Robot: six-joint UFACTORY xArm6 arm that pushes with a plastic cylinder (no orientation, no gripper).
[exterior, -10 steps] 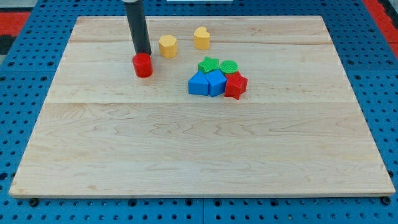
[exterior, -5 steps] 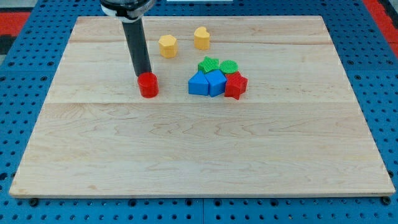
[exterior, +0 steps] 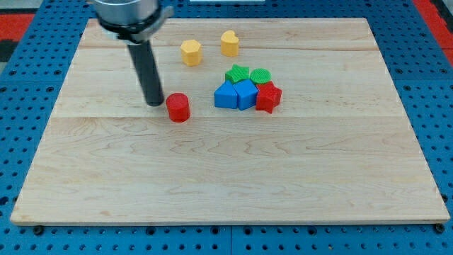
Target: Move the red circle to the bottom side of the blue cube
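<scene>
The red circle is a short red cylinder on the wooden board, left of the block cluster. My tip sits just to the view's left of it, very close, slightly higher in the view. The blue cube is in the cluster to the view's right, with a blue triangular block touching its left side and a red star block touching its right side. The red circle lies about a block's width left of the blue triangular block.
A green star block and a green round block sit just above the blue blocks. A yellow hexagon block and a yellow heart-shaped block lie near the board's top.
The red circle has slid toward the view's bottom and right, closer to the blue blocks. My tip has moved down with it and now stands at its left rather than above it.
</scene>
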